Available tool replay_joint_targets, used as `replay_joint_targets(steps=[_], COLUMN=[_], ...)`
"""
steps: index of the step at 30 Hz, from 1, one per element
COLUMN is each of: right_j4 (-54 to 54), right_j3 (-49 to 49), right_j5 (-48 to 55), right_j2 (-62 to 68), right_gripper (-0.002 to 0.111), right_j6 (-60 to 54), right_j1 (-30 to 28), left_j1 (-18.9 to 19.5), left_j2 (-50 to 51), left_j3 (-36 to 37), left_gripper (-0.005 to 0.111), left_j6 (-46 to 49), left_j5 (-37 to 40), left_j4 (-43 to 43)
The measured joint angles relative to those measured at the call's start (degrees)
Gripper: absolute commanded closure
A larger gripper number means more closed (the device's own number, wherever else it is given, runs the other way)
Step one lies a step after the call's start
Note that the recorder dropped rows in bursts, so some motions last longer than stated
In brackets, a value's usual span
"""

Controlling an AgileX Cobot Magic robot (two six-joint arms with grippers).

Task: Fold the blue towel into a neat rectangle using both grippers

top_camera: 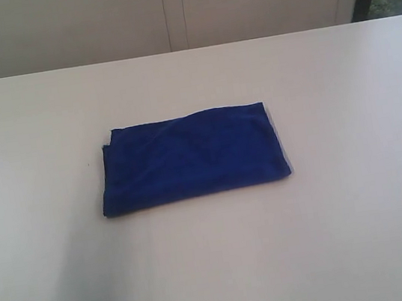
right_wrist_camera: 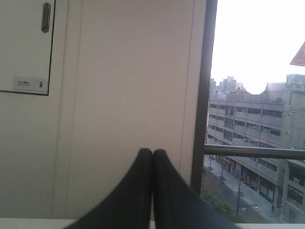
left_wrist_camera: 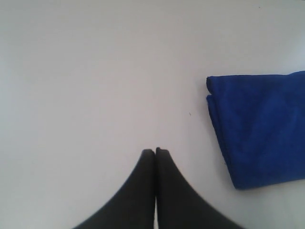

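So, the left gripper (left_wrist_camera: 155,151) had its two black jaws pressed flat together with nothing between them. It hung over bare table (left_wrist_camera: 86,71), with the blue towel (left_wrist_camera: 262,124) off to one side, near but clearly not touching. The right gripper (right_wrist_camera: 152,151) was pinched shut and empty too, and it wasn't even aimed at the work. Its camera looked out at a pale wall panel (right_wrist_camera: 119,71) and a window (right_wrist_camera: 202,95) with buildings (right_wrist_camera: 257,114) outside. Neither arm showed up in the outside view at all. There the towel lay alone around the middle of the table, already folded down into a compact rectangle, with stacked layers showing at its left-hand end. Edges were mostly square, though the far edge ran a bit wavy and a pale sliver (top_camera: 283,142) peeked out along the right end. Could've been the label or an under-layer, I couldn't tell. My read: the folding looked basically done and both arms were clear of it. All that could be left was a little tidying of that right edge, if anything.
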Motion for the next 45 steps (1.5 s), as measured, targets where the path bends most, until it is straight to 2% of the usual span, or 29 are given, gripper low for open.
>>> replay_joint_targets(steps=[11,20,31,45], right_j4=[-0.2,-1.36,-3.23,-5.36], right_j3=[12.87,13.52,13.52,13.96], right_j5=[1.55,8.96,10.3,22.2], right_j2=[-1.24,-1.24,-1.24,-1.24], right_gripper=[0.108,0.108,0.108,0.108], right_j6=[0.0,2.36,6.02,6.02], right_j1=[0.0,0.0,0.0,0.0], left_j1=[0.0,0.0,0.0,0.0], left_j2=[0.0,0.0,0.0,0.0], left_j3=[0.0,0.0,0.0,0.0], left_gripper=[0.107,0.107,0.107,0.107], left_j6=[0.0,0.0,0.0,0.0], left_j5=[0.0,0.0,0.0,0.0], left_j4=[0.0,0.0,0.0,0.0])
